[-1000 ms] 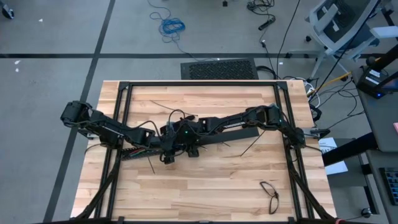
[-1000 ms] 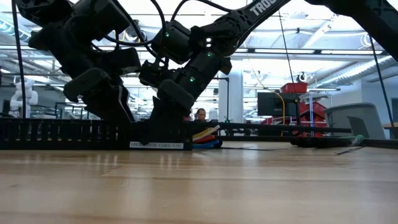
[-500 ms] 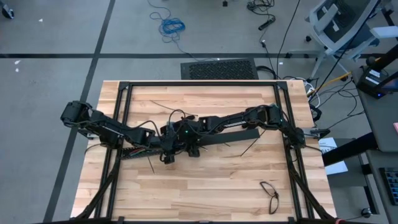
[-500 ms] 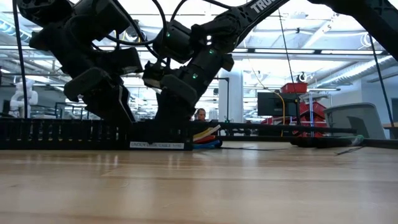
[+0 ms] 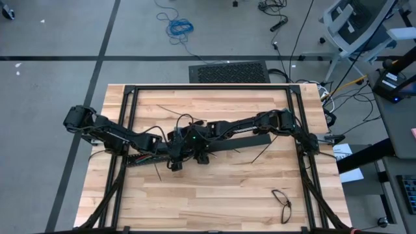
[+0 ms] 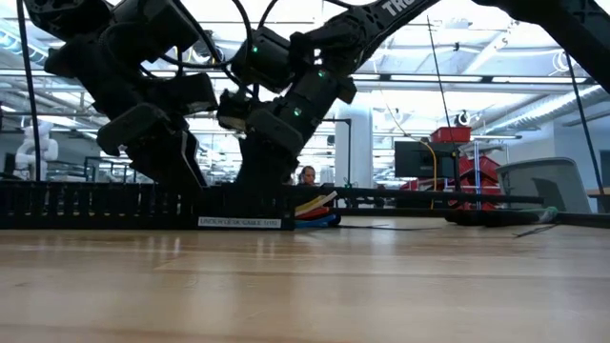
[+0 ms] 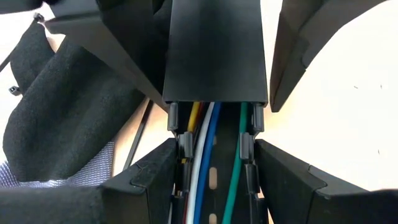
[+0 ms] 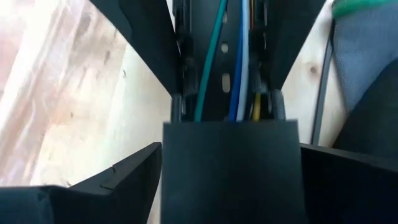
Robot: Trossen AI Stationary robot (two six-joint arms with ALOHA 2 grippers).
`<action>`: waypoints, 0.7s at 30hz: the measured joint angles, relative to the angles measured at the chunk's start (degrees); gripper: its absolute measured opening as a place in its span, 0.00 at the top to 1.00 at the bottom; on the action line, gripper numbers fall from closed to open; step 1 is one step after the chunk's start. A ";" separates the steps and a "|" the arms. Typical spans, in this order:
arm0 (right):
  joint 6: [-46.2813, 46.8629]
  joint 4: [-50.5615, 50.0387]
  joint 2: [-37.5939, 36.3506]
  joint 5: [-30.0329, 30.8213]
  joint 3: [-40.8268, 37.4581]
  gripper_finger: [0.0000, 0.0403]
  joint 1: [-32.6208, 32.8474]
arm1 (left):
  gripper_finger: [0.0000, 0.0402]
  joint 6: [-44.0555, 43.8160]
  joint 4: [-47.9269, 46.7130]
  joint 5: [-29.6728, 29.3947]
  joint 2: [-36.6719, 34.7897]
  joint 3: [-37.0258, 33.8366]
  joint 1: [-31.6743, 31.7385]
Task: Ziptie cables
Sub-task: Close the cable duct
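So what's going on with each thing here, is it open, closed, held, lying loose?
Cables: lying in the slotted cable duct, running under its lid.
Duct lid: on, covering part of the duct.
Left end effector: straddling the duct, fingers on each side.
Right end effector: straddling the same duct.
Loose cable loop: lying untouched on the table.

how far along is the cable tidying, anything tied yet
Done: the cables (green, blue, white, yellow) lie inside the black slotted duct, and a flat black cover sits over part of it. In hand: both pincers, left and right, meet at the duct mid-table, one finger on each side of it. Left: no ziptie shows around the cables; thin black strips lie loose on the table.
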 joint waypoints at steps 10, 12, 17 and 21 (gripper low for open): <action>-0.94 -7.14 0.15 0.04 4.44 0.24 -0.81 | 0.50 -0.03 -0.20 0.01 0.00 0.00 0.02; -1.63 -7.72 0.15 0.07 4.58 0.24 -0.85 | 0.50 0.06 -0.14 0.02 0.00 0.00 0.02; -2.28 -8.25 -0.18 0.14 4.58 0.24 -1.04 | 0.50 0.06 -0.18 0.24 0.00 0.01 0.00; -1.58 -9.46 -1.14 0.09 4.60 0.24 -1.59 | 0.50 0.06 -0.26 0.37 0.00 0.05 0.02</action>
